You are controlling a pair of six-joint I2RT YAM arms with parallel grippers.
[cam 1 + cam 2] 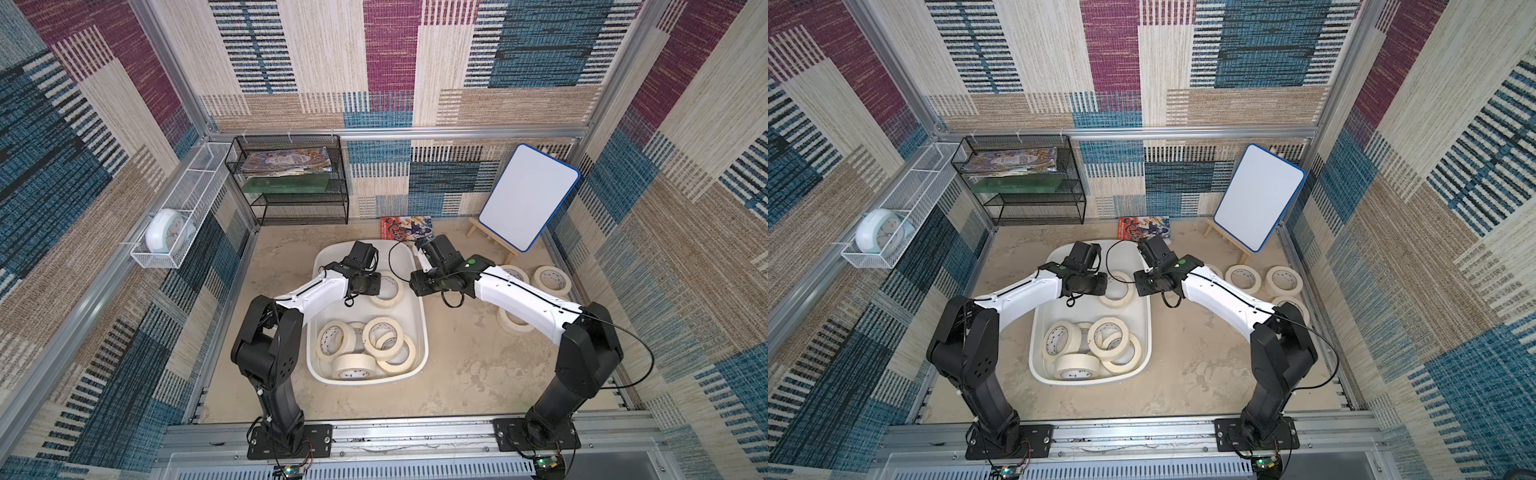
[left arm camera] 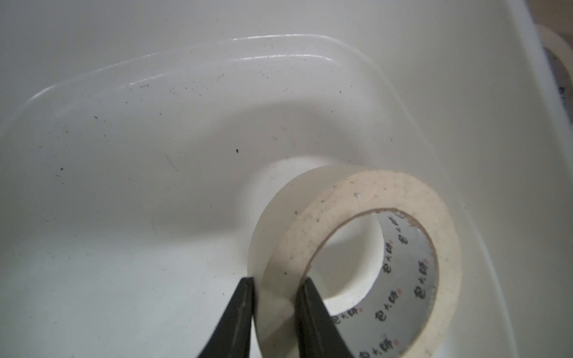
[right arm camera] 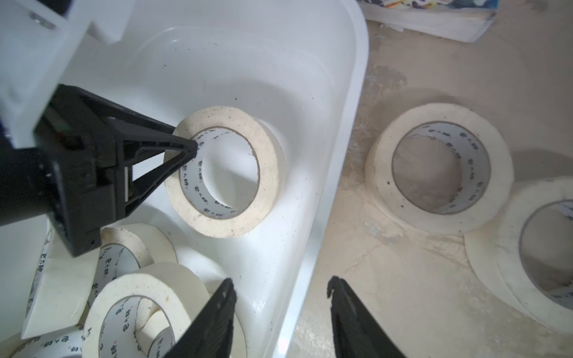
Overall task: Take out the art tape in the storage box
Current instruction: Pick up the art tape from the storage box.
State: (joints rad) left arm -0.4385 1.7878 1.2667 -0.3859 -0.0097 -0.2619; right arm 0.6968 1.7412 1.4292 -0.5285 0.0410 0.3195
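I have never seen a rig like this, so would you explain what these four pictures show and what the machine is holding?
This is a robot: a left arm and a right arm, mounted at the near edge of a table. Two pictures look down on the whole scene from overhead, side by side; the other two come from a camera on each wrist. On the table lies a white box holding tape rolls; several rolls lie outside it, on the right. Each arm ends in a two-fingered tool. The left tool pinches the wall of one roll in the box, one finger inside its hole, one outside. The right tool is open, holding nothing, over the box's rim.
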